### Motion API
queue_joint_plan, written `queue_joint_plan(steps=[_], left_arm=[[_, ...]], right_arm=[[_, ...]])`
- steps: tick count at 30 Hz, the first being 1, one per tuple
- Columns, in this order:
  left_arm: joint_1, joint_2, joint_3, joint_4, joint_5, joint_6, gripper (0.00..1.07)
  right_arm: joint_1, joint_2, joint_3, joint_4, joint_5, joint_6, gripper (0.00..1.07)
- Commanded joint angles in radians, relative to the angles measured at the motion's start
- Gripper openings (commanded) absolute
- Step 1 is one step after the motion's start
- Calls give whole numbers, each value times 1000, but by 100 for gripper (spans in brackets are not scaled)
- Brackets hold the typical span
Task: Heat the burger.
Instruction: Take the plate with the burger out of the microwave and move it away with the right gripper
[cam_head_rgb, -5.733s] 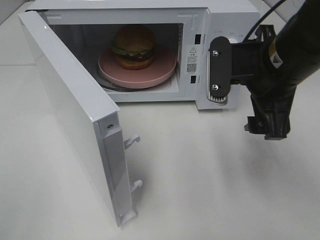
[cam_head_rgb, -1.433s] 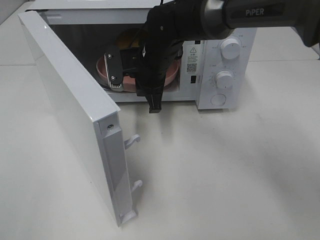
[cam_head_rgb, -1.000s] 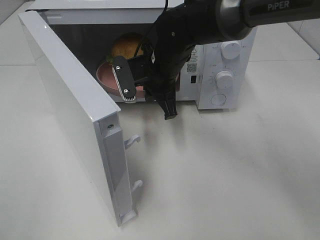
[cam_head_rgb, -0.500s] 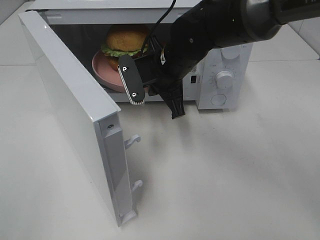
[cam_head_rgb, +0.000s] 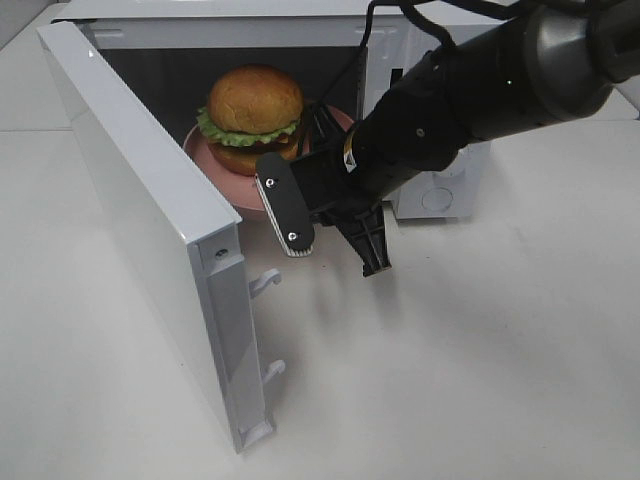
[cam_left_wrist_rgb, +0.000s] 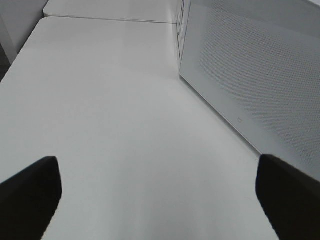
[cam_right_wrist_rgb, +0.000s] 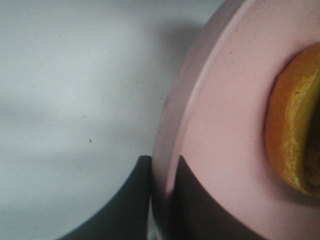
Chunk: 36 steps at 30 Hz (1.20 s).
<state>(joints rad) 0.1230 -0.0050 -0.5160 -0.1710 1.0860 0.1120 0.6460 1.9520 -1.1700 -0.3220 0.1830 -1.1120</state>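
- The burger (cam_head_rgb: 253, 118) sits upright on the pink plate (cam_head_rgb: 215, 167), bun top up.
- Right hand (cam_right_wrist_rgb: 161, 175) pinches the plate's rim.
- Left hand (cam_left_wrist_rgb: 160, 192) spread wide above the worktop (cam_left_wrist_rgb: 100, 125).

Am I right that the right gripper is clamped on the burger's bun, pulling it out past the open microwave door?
Not quite. The right gripper is shut on the rim of the pink plate, not on the bun; the right wrist view shows its fingers pinching the plate's edge. The burger rides on that plate, at the microwave opening beside the open door.
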Motion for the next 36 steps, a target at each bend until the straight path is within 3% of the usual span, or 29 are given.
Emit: queue_joint_plan(steps=[1, 17, 36], left_arm=[[2, -17, -2, -4, -13, -3, 98], [2, -17, -2, -4, -13, -3, 98], [2, -17, -2, -4, -13, -3, 98]], right_arm=[[-18, -41, 35, 7, -27, 83, 0], [-40, -183, 169, 0, -43, 90, 0], [-40, -464, 399, -43, -38, 175, 0]])
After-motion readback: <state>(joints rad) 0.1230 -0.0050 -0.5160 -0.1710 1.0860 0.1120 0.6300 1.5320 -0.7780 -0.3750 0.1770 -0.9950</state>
